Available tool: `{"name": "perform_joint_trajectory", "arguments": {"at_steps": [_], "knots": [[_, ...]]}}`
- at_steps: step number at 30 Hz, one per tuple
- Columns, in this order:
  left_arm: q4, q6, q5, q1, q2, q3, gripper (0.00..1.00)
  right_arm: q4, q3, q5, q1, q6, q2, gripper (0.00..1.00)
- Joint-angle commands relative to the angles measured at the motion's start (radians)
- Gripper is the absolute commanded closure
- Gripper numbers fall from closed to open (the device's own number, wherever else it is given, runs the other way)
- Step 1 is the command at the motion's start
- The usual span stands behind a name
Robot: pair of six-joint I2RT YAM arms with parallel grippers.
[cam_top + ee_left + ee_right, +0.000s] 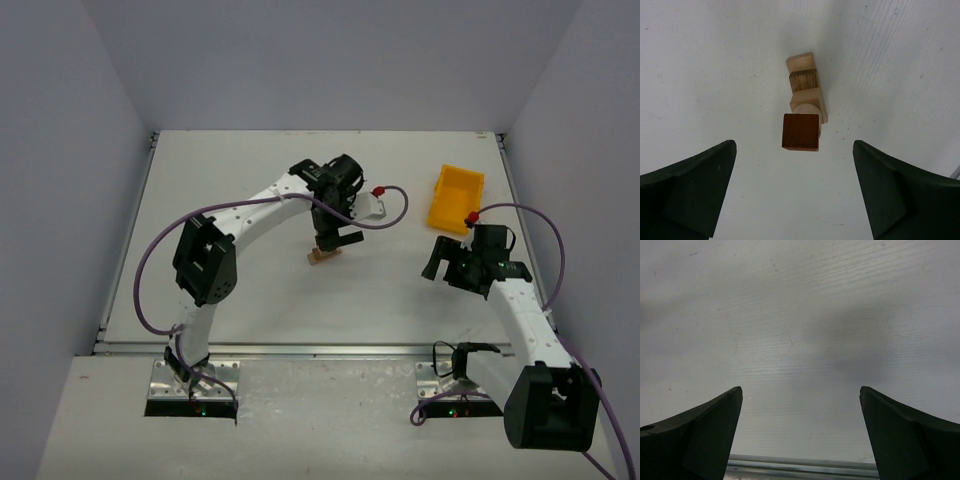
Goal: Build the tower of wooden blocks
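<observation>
Wood, top external view: one wood block tower [322,257] stands near the middle of the white counter [230,170]. It is directly under the left tool [328,243], which hangs so close above that the upper pieces are hidden. One yellow bin [457,198] lies well apart to the right, and the right tool [440,262] hovers near it over bare counter. Count: two arms, two tools, one tower, one bin.

Left wrist view: the left tool [794,155] is spread wide and pinches nothing, and its jaws flank the tower from above. Five pieces can be counted:
- one pale base plank [801,62];
- one striped brown block [804,80] on the plank;
- one pale block between the striped block and the round piece;
- one round pale piece [810,107];
- one reddish-brown block [800,132] uppermost, resting on the round piece and apparently reaching past the plank's near end.

Whether further pieces lie beneath cannot be told. Hazard, as a judgement: the top block sits on a small round seat and looks off-centre. Any sideways drift or dip of the tool when it lifts away could clip the block and topple the stack, and a jolt to the counter could do the same.

Right wrist view: the right tool [800,390] is likewise spread, holding nothing, over bare counter with one metal rail [805,465] at the near edge. No task piece shows here. Hazard: a careless sweep of this arm towards the tower.
</observation>
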Motion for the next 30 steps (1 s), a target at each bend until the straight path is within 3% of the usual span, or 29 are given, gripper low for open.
{"name": "perform_joint_trajectory", "arguments": {"at_steps": [1, 5, 11, 13, 17, 21, 23, 26, 30], "knots": [[0.027, -0.022, -0.001, -0.006, -0.07, 0.084, 0.0, 0.02, 0.034, -0.004, -0.004, -0.012, -0.02, 0.01], [0.101, -0.129, -0.045, -0.005, -0.086, 0.18, 0.0, 0.048, 0.023, -0.023, -0.003, 0.006, -0.037, 0.01], [0.471, -0.416, -0.498, -0.001, -0.043, 0.318, 0.0, 0.126, -0.018, -0.032, -0.005, 0.064, -0.063, 0.01], [0.529, -0.456, -0.555, -0.003, -0.045, 0.354, 0.0, 0.141, -0.03, -0.033, -0.003, 0.075, -0.074, 0.01], [0.532, -0.638, -0.52, 0.011, -0.1, 0.438, 0.0, 0.16, -0.054, -0.021, -0.005, 0.083, -0.081, 0.01], [0.643, -0.762, -0.466, 0.034, -0.171, 0.341, 0.0, 0.177, -0.076, -0.024, -0.005, 0.083, -0.079, 0.01], [0.656, -0.904, -0.558, 0.049, -0.236, 0.233, 0.0, 0.199, -0.091, -0.013, -0.004, 0.076, -0.093, 0.01], [0.714, -1.019, -0.61, 0.098, -0.327, -0.04, 0.0, 0.219, -0.117, 0.012, -0.004, 0.081, -0.123, 0.01], [0.767, -1.216, -0.498, 0.271, -0.457, -0.374, 0.0, 0.237, -0.142, 0.031, -0.004, 0.084, -0.17, 0.01]]}}
